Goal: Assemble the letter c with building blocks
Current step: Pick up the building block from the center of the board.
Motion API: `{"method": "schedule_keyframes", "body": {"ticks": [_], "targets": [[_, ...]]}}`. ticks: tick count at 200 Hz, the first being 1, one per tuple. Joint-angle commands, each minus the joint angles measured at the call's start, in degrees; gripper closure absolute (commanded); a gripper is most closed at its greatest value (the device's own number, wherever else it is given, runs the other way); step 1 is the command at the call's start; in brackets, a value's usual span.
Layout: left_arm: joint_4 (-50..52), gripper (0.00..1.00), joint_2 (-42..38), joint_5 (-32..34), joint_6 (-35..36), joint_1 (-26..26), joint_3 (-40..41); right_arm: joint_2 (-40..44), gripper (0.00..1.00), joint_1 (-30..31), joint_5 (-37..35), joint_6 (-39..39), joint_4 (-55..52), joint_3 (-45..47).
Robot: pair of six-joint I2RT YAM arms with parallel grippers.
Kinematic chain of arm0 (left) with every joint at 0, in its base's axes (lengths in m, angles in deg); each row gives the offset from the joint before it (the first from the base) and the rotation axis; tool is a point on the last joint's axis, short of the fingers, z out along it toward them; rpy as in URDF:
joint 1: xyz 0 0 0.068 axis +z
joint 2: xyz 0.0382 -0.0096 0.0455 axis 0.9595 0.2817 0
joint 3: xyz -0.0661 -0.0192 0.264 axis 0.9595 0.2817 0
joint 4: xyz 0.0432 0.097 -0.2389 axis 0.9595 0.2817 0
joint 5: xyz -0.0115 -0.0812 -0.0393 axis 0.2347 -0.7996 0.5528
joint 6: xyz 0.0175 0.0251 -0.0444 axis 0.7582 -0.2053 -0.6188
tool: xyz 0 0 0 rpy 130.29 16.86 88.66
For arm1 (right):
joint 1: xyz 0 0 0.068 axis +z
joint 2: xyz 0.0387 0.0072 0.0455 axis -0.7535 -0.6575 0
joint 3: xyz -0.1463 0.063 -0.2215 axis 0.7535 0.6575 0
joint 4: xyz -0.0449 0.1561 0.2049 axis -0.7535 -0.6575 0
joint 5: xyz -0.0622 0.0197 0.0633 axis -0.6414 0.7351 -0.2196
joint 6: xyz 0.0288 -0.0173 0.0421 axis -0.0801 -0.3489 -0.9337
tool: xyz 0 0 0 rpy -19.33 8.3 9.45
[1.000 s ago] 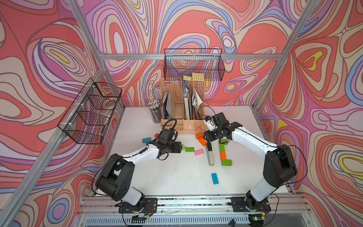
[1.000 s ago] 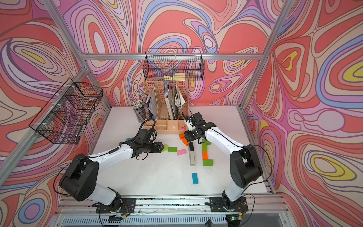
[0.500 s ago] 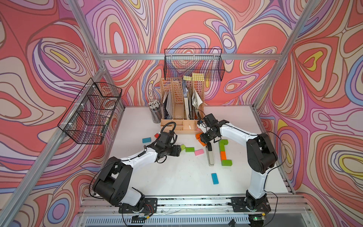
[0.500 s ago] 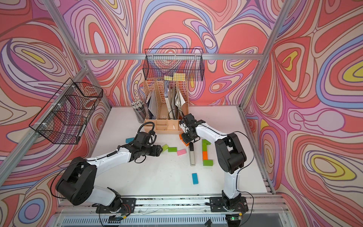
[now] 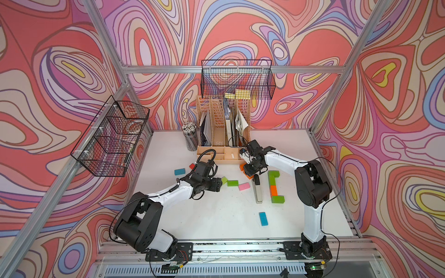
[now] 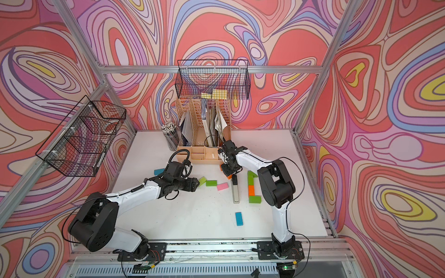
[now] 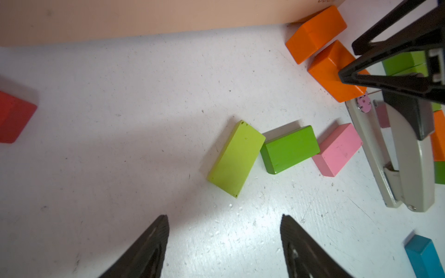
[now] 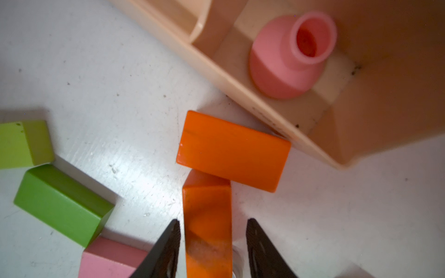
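The partial letter c (image 5: 274, 186) lies right of centre: green bricks with an orange one, forming a spine and two short arms. My right gripper (image 8: 213, 220) is open and low, its jaws either side of an orange brick (image 8: 207, 209), with a gap on one side. A second orange brick (image 8: 232, 150) lies across its far end, against the organizer. My left gripper (image 7: 224, 217) is open and empty, just short of a lime brick (image 7: 237, 158). Beyond the lime brick lie a green brick (image 7: 290, 149) and a pink brick (image 7: 338, 149).
A silver-and-black stapler (image 5: 257, 191) lies between the pink brick and the letter. A wooden desk organizer (image 5: 216, 154) and a pen cup (image 5: 191, 137) stand at the back. Blue bricks lie at the front (image 5: 263, 218) and left (image 5: 179, 171), and a red brick (image 5: 192, 166) beside the left one.
My right arm has swung in towards the organizer and come down over the orange bricks, its jaws narrowing around one. The left arm has barely moved.
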Motion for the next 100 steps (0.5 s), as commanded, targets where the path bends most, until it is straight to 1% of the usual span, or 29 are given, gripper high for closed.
{"method": "schedule_keyframes", "body": {"ticks": [1,24,41,57,78,100], "targets": [[-0.9,0.24,-0.4,-0.2,1.3,0.3,0.4,-1.9,0.53,0.4,-0.3,-0.4,-0.6,-1.8],[-0.7,0.24,-0.6,0.4,1.7,0.3,0.4,-2.7,0.55,0.3,0.2,-0.4,-0.6,-2.2],[-0.5,0.24,-1.0,0.9,2.0,0.3,0.5,-2.8,0.6,0.4,0.4,-0.4,-0.5,-2.3],[-0.6,0.24,-1.2,1.1,2.2,0.3,0.7,-2.7,0.68,0.3,0.6,-0.1,-0.4,-2.3],[-0.6,0.24,-1.3,1.3,2.3,0.3,0.7,-2.1,0.75,0.3,1.1,0.5,-0.1,-1.9],[-0.6,0.24,-1.1,1.5,2.4,0.3,0.7,0.1,0.77,0.4,2.7,0.6,1.2,-0.9]]}}
